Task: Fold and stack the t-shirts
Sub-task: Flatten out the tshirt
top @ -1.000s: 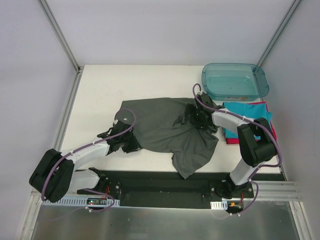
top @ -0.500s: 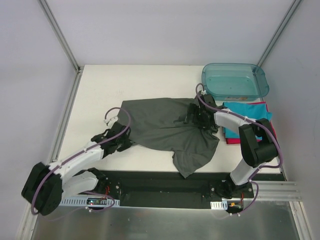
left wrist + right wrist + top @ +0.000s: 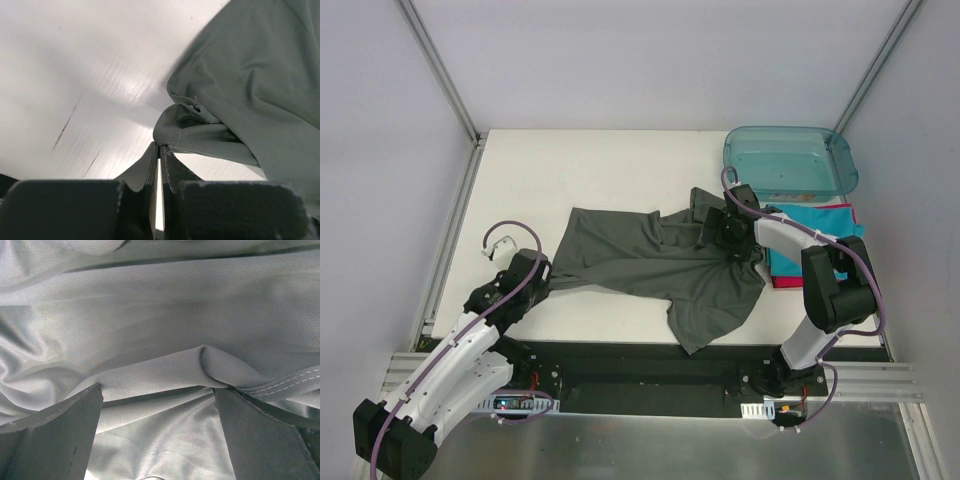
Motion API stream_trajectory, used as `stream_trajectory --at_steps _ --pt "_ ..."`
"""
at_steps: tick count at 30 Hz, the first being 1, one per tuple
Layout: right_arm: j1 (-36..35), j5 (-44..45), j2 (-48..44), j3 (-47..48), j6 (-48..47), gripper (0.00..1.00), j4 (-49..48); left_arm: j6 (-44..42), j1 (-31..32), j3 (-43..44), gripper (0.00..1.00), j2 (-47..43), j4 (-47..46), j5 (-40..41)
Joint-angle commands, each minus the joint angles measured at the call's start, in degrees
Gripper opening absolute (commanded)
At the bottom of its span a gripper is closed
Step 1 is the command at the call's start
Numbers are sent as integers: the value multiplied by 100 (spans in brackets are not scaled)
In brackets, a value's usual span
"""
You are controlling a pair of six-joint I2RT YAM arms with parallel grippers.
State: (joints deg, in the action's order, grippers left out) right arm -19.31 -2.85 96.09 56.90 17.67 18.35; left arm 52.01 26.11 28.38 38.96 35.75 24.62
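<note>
White matte table (image 3: 570, 170) in the top view, boxed in by pale grey-lilac walls (image 3: 650, 60), w/ aluminium posts (image 3: 438, 68) slanting up from the two far corners. A black base plate (image 3: 640, 370) ran along the 6 o'clock edge, w/ a brushed metal sheet (image 3: 650, 445) nearer than that. The left wrist view showed the tabletop glossy under glare, w/ a few thin dark scratches.

The dark grey t-shirt (image 3: 660, 265) lay rumpled across the middle of the table, stretched approx. from 9 to 3 o'clock. One lobe trailed toward 5 o'clock and reached the near edge. It wasn't folded.

The teal t-shirt (image 3: 815, 222) lay folded flat at 3 o'clock on top of the red-pink t-shirt (image 3: 785, 283), of which only a narrow strip showed along the edges. The translucent teal tub (image 3: 790, 160) sat at 1 o'clock, just beyond that stack.

The left gripper (image 3: 542, 273) was at the grey shirt's 9 o'clock end, jaws pressed together and pinching a hemmed edge of it. The wrist view showed the cloth gathered into a small bunch right at the tips.

The right gripper (image 3: 717, 225) was at the shirt's 2 o'clock corner. Its jaws stood spread, w/ a ridge of fabric running across the gap just beyond both fingertips (image 3: 60, 435). They weren't squeezing it.
</note>
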Motion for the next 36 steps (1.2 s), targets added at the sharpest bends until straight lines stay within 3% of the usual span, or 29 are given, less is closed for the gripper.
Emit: stream_trajectory --at_steps 1,6,10,19,25,27,33,36 --pt "156 250 112 66 -264 96 661 -208 -229 395 0 -99 468 456" --pt "-89 240 -519 5 -1115 96 555 -411 -229 704 0 41 161 210" --pt "-914 1048 -1398 -30 -1512 96 941 -472 -229 599 0 86 -120 -80" --pt "-3348 919 -2542 -882 -669 97 1663 -560 -229 247 0 -257 -481 -432" --pt "-4641 619 -2096 -1129 96 88 1558 -587 -229 98 0 -222 -604 -537" --pt "-4923 890 -1797 -1007 149 87 1697 -587 -229 89 0 -196 -613 -555" --pt "-4995 1172 -1033 -909 491 74 2040 -595 -229 62 0 -231 -613 -520" --pt "-4986 1803 -917 -830 824 45 2497 -587 -229 71 0 -214 -622 -432"
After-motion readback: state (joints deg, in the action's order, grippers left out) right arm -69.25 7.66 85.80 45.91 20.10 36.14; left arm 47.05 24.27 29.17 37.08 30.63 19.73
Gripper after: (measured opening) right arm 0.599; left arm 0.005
